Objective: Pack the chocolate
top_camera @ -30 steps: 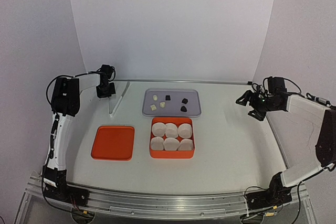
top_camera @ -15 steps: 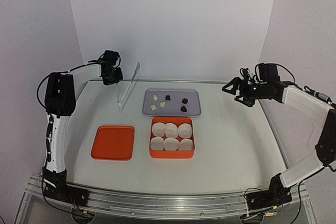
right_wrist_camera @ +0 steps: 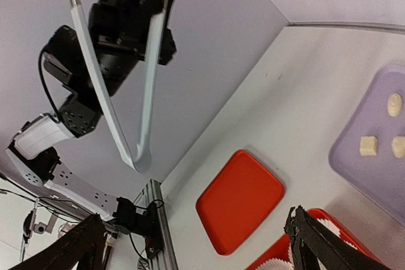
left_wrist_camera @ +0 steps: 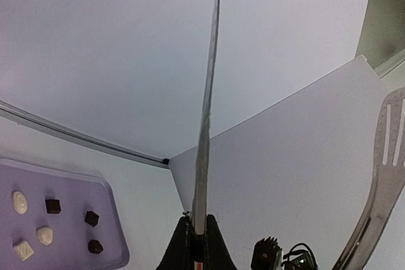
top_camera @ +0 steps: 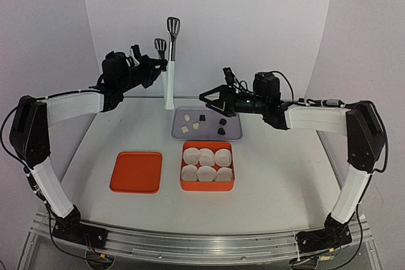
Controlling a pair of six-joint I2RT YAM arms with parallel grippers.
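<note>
Left end effector (top_camera: 157, 67) is up at back left, fingers pressed together on one arm of a pair of white-handled tongs with slotted metal heads (top_camera: 169, 61). The left wrist view shows that arm edge-on, pinched between the two pads; the second arm splays off to the right, not gripped. The tongs stand upright, heads up, joined end down near the back of the white bench (top_camera: 278, 175); can't tell if that end touches it. Right end effector (top_camera: 214, 88) is spread wide, holding nothing and touching nothing, in the air by the rear edge of the flat lavender plastic tray (top_camera: 234, 117). In the right wrist view its two fingers sit at the bottom corners, well apart. All six chocolate pieces lie loose on that tray: three cream-white chocolate lumps (top_camera: 188, 117) on its left half and three dark brown chocolate lumps (top_camera: 223, 121) to their right, each apart from the others. Just in front of the tray is a square orange plastic box (top_camera: 207, 187) holding six round white pleated paper cups (top_camera: 207, 155), two rows of three, packed edge to edge. A flat orange plastic lid (top_camera: 137, 172) lies on the bench left of the box, apart from it. Both end effectors are well clear of the box and lid.
</note>
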